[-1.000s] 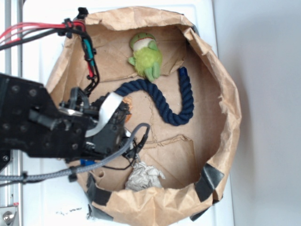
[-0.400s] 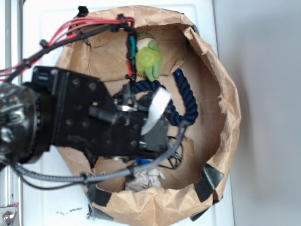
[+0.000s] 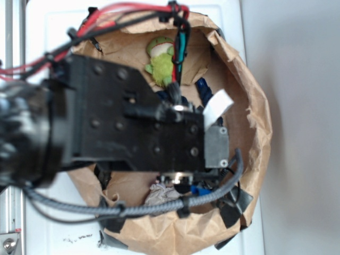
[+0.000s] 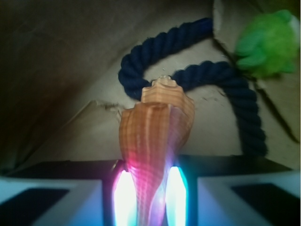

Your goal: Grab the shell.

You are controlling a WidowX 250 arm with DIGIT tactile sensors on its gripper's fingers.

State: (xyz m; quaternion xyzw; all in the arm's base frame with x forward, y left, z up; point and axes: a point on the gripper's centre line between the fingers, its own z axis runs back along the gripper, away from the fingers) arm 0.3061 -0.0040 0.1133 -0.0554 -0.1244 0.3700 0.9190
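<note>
The shell (image 4: 155, 136) sits between the two fingers of my pincer (image 4: 146, 195), with its thin tail going down between them and its ribbed spire pointing away from me. My pincer is closed narrow on the tail of the shell and holds it; the two glowing pads (image 4: 123, 195) press it from both sides. I can find no label or writing that I can read in either view. The shell is orange-tan with fine lines running along its body and a small stepped top. Behind it, a dark blue rope (image 4: 235, 89) curls on the brown paper (image 4: 66, 84), and a green plush toy (image 4: 270, 42) lies further at the upper right. In the exterior view, my black arm (image 3: 117, 122) covers the middle of the paper-lined bin (image 3: 255, 122), which stands on the white counter (image 3: 234, 16) toward its right edge; the shell itself is hidden there
</note>
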